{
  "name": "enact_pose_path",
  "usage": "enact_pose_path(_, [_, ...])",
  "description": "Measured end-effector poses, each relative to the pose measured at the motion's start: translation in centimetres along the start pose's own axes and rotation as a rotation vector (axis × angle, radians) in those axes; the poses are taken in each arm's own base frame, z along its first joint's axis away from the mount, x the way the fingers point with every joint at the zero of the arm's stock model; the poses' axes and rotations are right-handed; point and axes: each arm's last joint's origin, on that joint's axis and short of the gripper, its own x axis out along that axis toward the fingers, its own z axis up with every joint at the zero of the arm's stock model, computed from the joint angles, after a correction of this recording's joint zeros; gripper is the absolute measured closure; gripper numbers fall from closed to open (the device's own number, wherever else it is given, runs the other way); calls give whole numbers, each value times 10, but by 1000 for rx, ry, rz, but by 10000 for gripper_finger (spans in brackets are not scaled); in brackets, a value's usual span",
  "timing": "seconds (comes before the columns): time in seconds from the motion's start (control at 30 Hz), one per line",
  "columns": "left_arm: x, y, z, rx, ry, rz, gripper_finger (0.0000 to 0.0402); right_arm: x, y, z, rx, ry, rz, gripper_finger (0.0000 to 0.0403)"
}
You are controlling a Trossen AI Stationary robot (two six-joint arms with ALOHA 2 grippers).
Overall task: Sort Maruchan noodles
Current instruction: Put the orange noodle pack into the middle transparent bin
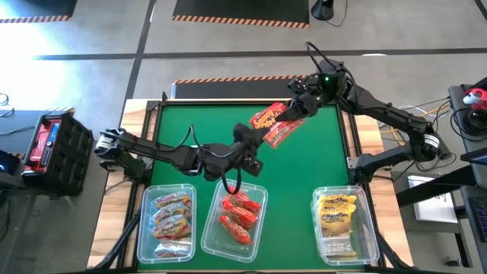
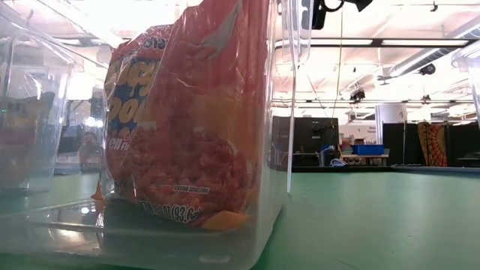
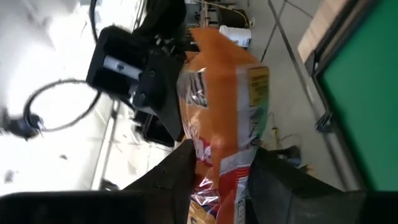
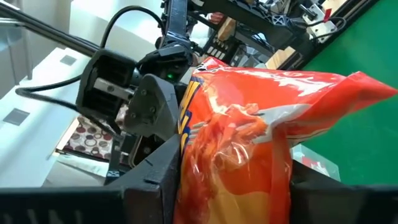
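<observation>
Above the green worktop (image 1: pixel 304 175), the left tool (image 1: pixel 259 141) and right tool (image 1: pixel 297 113) each grip opposite ends of one crinkly orange-red plastic noodle packet (image 1: pixel 277 124).

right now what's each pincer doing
left pincer: shut on the orange-red noodle packet
right pincer: shut on the same packet, opposite end

Robotics lab or workshop. Indicated by: hazard-striped floor tape (image 1: pixel 228 17) at top of high view, concrete floor, exposed ceiling ducts (image 2: pixel 420 60) at upper right of low view, equipment case (image 1: pixel 49 141) at left.
</observation>
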Motion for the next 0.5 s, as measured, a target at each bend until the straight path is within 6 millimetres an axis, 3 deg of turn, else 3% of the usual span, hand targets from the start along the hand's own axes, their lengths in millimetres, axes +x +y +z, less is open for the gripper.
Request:
enact_pose_path(0.2, [0,4,0,-271,17,37,250,-4,0,3,-35,-11,3,257])
enact_pose_path(0.5, [1,5,-4,-356,106,64,176,-11,-2,6,-67,-18,0,266])
